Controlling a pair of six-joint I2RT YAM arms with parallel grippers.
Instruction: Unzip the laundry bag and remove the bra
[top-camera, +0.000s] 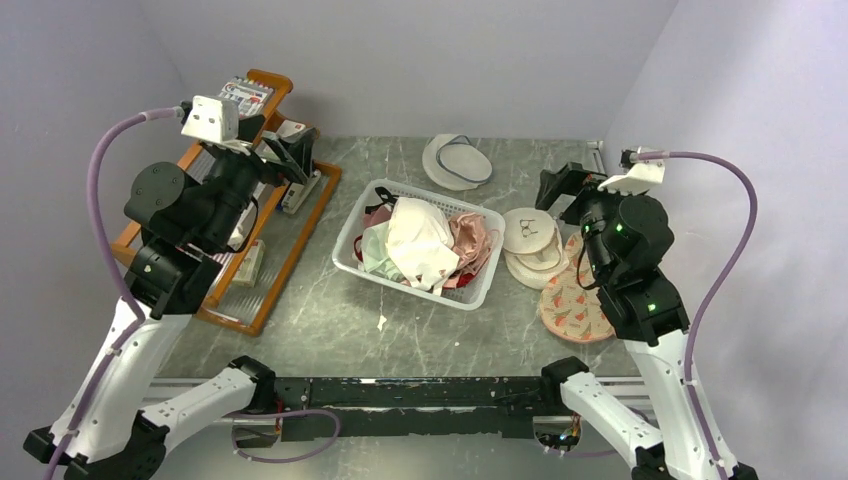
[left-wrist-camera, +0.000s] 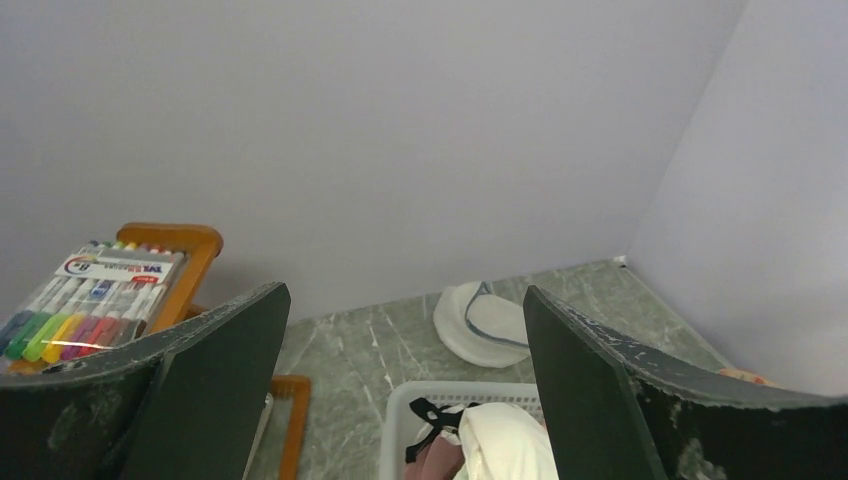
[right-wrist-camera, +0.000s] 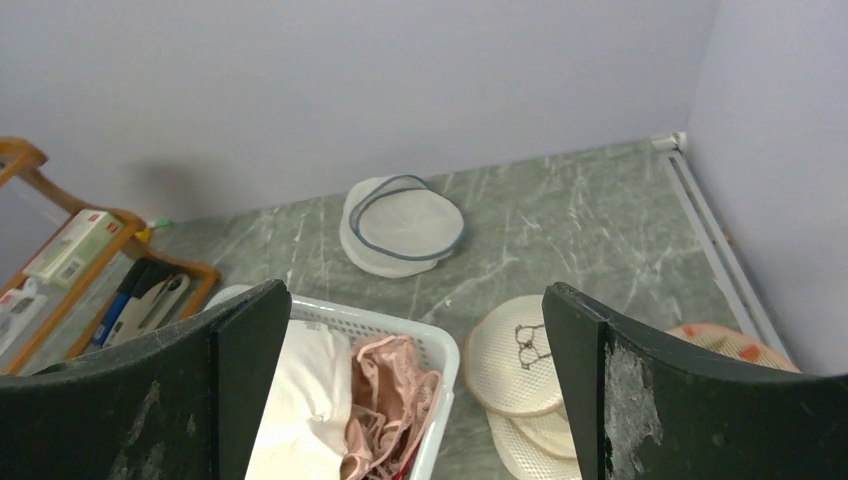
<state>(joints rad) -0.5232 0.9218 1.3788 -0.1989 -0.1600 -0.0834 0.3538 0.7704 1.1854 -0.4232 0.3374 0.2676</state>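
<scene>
L grip (left-wrist-camera: 405, 292) spread | R grip (right-wrist-camera: 416, 288) spread, empty | laundry bag (top-camera: 575, 305) left of R fingers (right-wrist-camera: 680, 400), apart

The left gripper (left-wrist-camera: 405, 292) gapes wide, holding nothing. Low between its fingers (left-wrist-camera: 215, 380) sits a basket (left-wrist-camera: 470, 390) with white cloth (left-wrist-camera: 505, 445) and a black strap (left-wrist-camera: 428, 415). Ahead lies a white pouch (left-wrist-camera: 480, 325). Left of the gripper, markers (left-wrist-camera: 85, 300) sit on a rack (left-wrist-camera: 190, 250).
</scene>
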